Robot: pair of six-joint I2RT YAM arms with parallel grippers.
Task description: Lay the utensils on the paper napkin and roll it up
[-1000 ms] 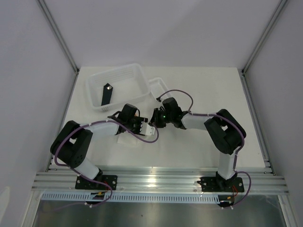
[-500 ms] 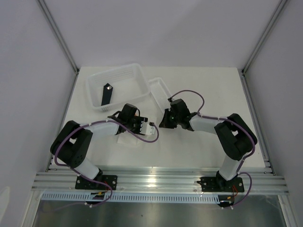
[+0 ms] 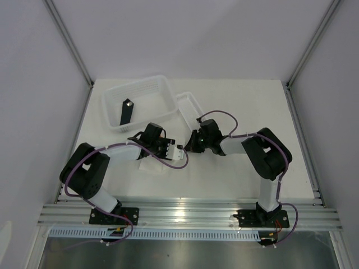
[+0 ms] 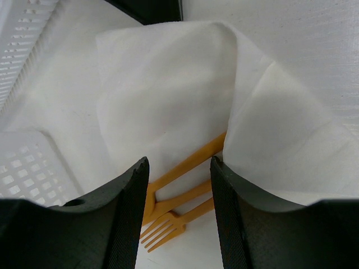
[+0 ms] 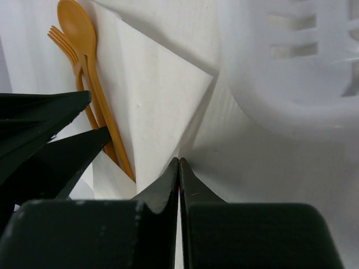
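We find the utensils on the napkin, under the spread left gripper. The right gripper is pressed together; rolling remains.

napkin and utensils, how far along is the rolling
Done: the orange utensils lie on the napkin, with a flap folded over their handles. In hand: the left tool stands open astride the handles. The right tool is shut at the napkin's edge; whether it pinches paper I cannot tell. Left: the rolling itself. The napkin is only loosely folded, with the spoon and fork poking out.
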